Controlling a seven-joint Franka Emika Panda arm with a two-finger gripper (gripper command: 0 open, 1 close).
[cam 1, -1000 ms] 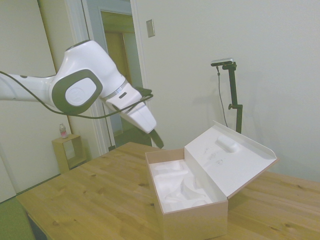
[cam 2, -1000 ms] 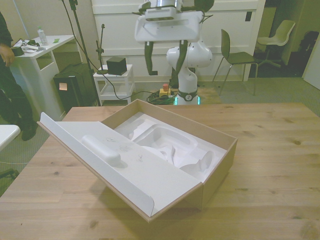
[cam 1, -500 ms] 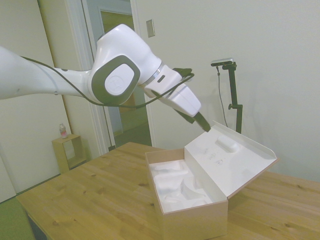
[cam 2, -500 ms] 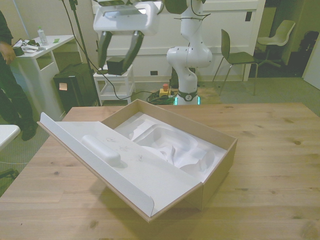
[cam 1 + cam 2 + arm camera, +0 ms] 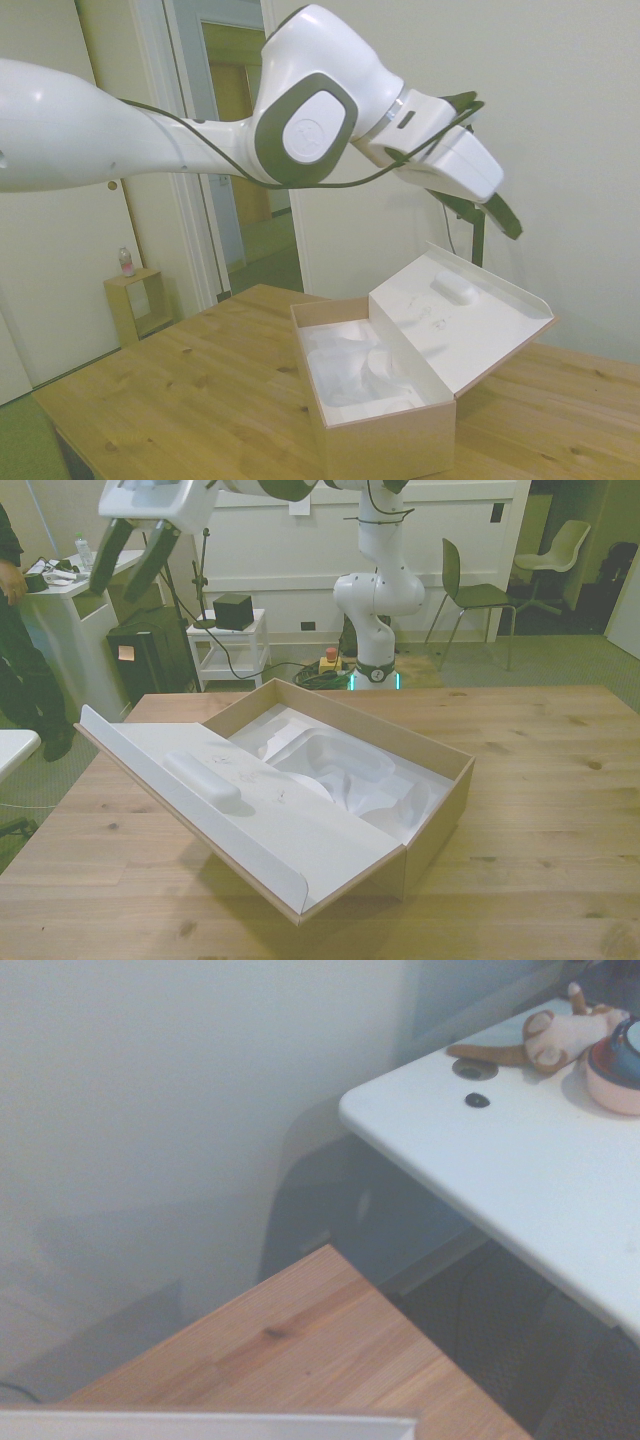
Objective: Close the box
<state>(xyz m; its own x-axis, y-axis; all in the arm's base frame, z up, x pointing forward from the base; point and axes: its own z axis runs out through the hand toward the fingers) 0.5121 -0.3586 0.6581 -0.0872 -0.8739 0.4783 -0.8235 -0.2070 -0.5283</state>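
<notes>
The tan cardboard box [image 5: 438, 818] stands open on the wooden table [image 5: 540, 780], its white moulded lining [image 5: 345, 770] showing. Its hinged lid [image 5: 235, 800] leans outward toward the front view's left, white inner face up. In the side view the box [image 5: 390, 440] is low in the picture, with the lid [image 5: 455, 320] tilted away to the right. My gripper [image 5: 115, 588] hangs open and empty high above, out past the lid's free edge; the side view shows the gripper [image 5: 510, 222] over the lid's raised rim. The wrist view catches a white strip of the lid [image 5: 200, 1425] and the table's corner [image 5: 300, 1345].
A person [image 5: 20, 640] stands at the front view's left beside a white side table [image 5: 85, 580], and another white table [image 5: 520, 1160] shows in the wrist view. Behind the wooden table are a white cart [image 5: 230, 645] with a black cube and a chair [image 5: 480, 590].
The arm has swung up and across, from above the box's far wall out past the lid's free edge, toward the front view's left. The gripper stayed open. The box has not moved.
</notes>
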